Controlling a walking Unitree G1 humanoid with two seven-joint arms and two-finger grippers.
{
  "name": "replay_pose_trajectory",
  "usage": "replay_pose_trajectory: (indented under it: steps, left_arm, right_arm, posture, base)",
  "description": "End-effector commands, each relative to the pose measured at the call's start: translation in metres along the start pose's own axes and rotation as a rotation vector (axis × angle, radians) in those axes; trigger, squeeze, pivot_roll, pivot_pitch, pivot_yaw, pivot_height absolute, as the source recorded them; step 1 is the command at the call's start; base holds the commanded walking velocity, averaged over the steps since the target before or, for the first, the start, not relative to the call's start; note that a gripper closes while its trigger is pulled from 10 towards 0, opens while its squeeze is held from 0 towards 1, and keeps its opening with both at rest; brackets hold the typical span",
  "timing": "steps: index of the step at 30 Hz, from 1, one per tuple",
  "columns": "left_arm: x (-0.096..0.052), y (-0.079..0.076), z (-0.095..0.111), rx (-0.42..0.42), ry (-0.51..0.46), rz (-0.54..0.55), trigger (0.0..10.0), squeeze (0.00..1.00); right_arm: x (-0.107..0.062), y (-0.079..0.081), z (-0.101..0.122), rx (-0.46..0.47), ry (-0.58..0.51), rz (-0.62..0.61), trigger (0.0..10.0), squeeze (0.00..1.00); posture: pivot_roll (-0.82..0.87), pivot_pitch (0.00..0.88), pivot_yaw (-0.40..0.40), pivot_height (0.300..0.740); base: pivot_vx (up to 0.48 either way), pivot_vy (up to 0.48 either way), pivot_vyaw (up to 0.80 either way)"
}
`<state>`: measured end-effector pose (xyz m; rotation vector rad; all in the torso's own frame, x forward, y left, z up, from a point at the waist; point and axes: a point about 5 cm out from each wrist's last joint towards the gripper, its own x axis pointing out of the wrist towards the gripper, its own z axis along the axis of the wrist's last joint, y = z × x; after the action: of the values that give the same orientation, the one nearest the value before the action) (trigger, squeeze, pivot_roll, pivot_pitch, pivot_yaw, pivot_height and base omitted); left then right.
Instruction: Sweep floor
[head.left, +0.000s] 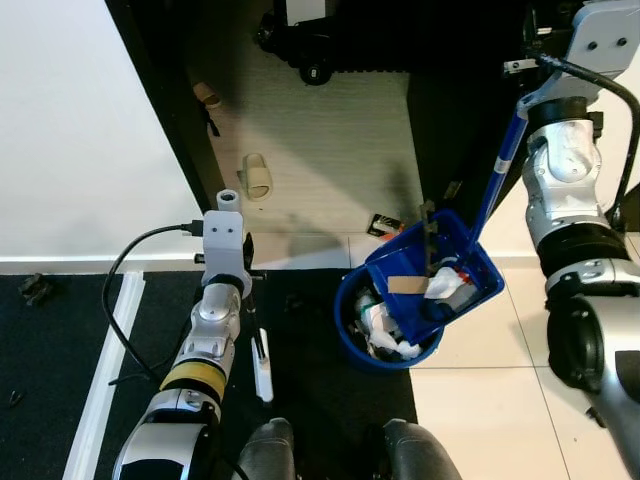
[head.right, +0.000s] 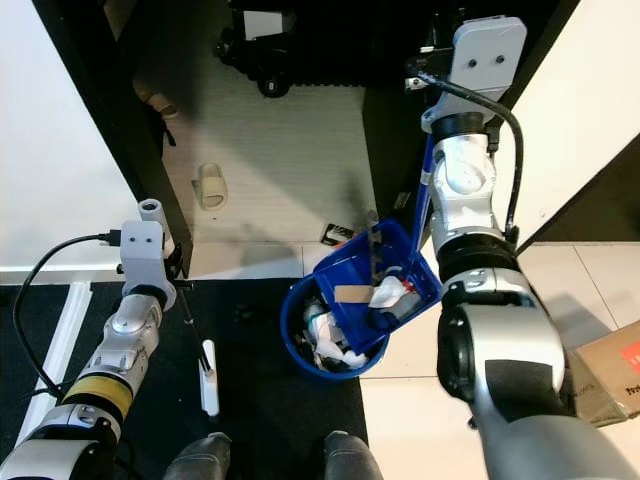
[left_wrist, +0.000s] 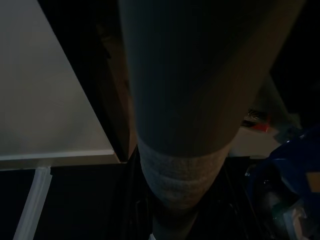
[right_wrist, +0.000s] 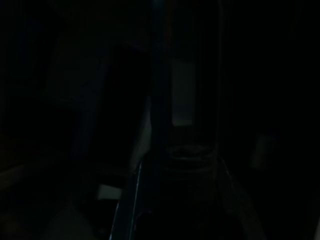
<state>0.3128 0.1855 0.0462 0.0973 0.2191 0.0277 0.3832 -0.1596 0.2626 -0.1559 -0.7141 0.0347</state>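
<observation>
My right gripper (head.left: 528, 88) is shut on the top of a long blue handle (head.left: 500, 165), high at the right. It holds a blue dustpan (head.left: 470, 245) tilted over a round blue bin (head.left: 348, 325). Crumpled white paper (head.left: 443, 284) and a cardboard scrap (head.left: 407, 285) lie at the pan's lower lip, with more litter inside the bin. My left gripper (head.left: 252, 290) is low at the left, above the black mat. It is shut on a thin dark pole (head.left: 259, 345) with a white section that slants down toward my feet. The left wrist view has this pole (left_wrist: 185, 125) close up.
A beige slipper-like thing (head.left: 258, 176), a second one (head.left: 207, 95) and a small packet (head.left: 384, 224) lie on the pale floor beyond the bin. A black wheeled base (head.left: 312, 55) stands at the back. A white wall (head.left: 80, 150) closes the left. Pale tiles (head.left: 500, 400) stretch right.
</observation>
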Motion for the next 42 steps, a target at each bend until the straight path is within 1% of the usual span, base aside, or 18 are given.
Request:
replay_pose_trajectory:
  steps: [1,2,3,4,5,6,7,8,9,11,18,22,27,33,39,42]
  left_arm:
    - [-0.001,0.004,0.002,0.021,-0.018,0.006,10.0,0.0]
    - [-0.001,0.004,0.002,0.02,-0.017,0.005,10.0,0.0]
    - [-0.001,0.004,0.002,0.02,-0.017,0.005,10.0,0.0]
    - [-0.001,0.004,0.002,0.02,-0.017,0.004,10.0,0.0]
    - [-0.001,0.004,0.002,0.02,-0.017,0.004,10.0,0.0]
    - [-0.001,0.003,0.002,0.019,-0.017,0.003,10.0,0.0]
    - [-0.001,0.003,0.002,0.019,-0.016,0.003,10.0,0.0]
    - [-0.001,0.003,0.002,0.019,-0.016,0.003,10.0,0.0]
    - [0.0,0.002,0.002,0.019,-0.016,0.0,10.0,0.0]
    - [0.0,0.002,0.002,0.019,-0.016,-0.003,10.0,0.0]
    - [0.0,0.0,0.003,0.02,-0.017,-0.01,10.0,0.0]
    - [0.001,0.0,0.003,0.019,-0.016,-0.012,10.0,0.0]
    - [0.001,0.0,0.003,0.017,-0.016,-0.011,10.0,0.0]
    - [0.001,-0.001,0.003,0.014,-0.014,-0.012,10.0,0.0]
    - [0.001,0.0,0.003,0.013,-0.013,-0.012,10.0,0.0]
    - [0.001,0.0,0.003,0.013,-0.012,-0.011,10.0,0.0]
  right_arm:
    - [-0.001,0.016,0.009,0.022,-0.065,0.04,10.0,0.0]
    - [-0.002,0.028,0.014,0.012,-0.094,0.086,10.0,0.0]
    - [-0.002,0.028,0.014,0.012,-0.094,0.086,10.0,0.0]
    - [-0.004,0.039,0.019,-0.024,-0.134,0.151,10.0,0.0]
    - [-0.004,0.039,0.019,-0.024,-0.134,0.151,10.0,0.0]
    - [-0.007,0.048,0.024,-0.054,-0.167,0.201,10.0,0.0]
    - [-0.009,0.053,0.026,-0.072,-0.187,0.229,10.0,0.0]
    - [-0.009,0.053,0.026,-0.072,-0.187,0.229,10.0,0.0]
    - [-0.012,0.061,0.031,-0.099,-0.223,0.278,10.0,0.0]
    - [-0.015,0.067,0.034,-0.135,-0.257,0.326,10.0,0.0]
    - [-0.02,0.071,0.038,-0.226,-0.293,0.41,10.0,0.0]
    - [-0.022,0.072,0.039,-0.25,-0.303,0.44,10.0,0.0]
    - [-0.025,0.077,0.044,-0.252,-0.329,0.473,10.0,0.0]
    - [-0.029,0.086,0.049,-0.228,-0.341,0.494,10.0,0.0]
    - [-0.027,0.09,0.057,-0.221,-0.372,0.502,10.0,0.0]
    - [-0.025,0.09,0.061,-0.224,-0.383,0.5,10.0,0.0]
  posture:
    - [0.01,0.056,-0.041,0.74]
    - [0.01,0.055,-0.042,0.74]
    - [0.01,0.055,-0.042,0.74]
    - [0.01,0.053,-0.042,0.74]
    - [0.01,0.053,-0.042,0.74]
    - [0.01,0.053,-0.042,0.74]
    - [0.01,0.053,-0.042,0.74]
    - [0.01,0.053,-0.042,0.74]
    - [0.01,0.05,-0.041,0.74]
    - [0.01,0.05,-0.041,0.74]
    - [0.01,0.047,-0.036,0.74]
    - [0.0,0.048,-0.035,0.74]
    - [0.0,0.05,-0.035,0.74]
    - [0.0,0.051,-0.038,0.74]
    - [0.0,0.05,-0.038,0.74]
    - [0.0,0.047,-0.037,0.74]
  base:
    - [0.0,0.0,0.0]
    - [0.0,0.0,0.0]
    - [0.0,0.0,0.0]
    - [0.0,0.0,0.0]
    - [0.0,0.0,0.0]
    - [0.0,0.0,0.0]
    - [0.0,0.0,0.0]
    - [0.0,0.0,0.0]
    - [0.0,0.0,0.0]
    - [0.0,0.0,0.0]
    - [0.0,0.0,0.0]
    - [0.0,0.0,0.0]
    - [0.0,0.0,0.0]
    - [0.0,0.0,0.0]
    - [0.0,0.0,0.0]
    - [0.0,0.0,0.0]
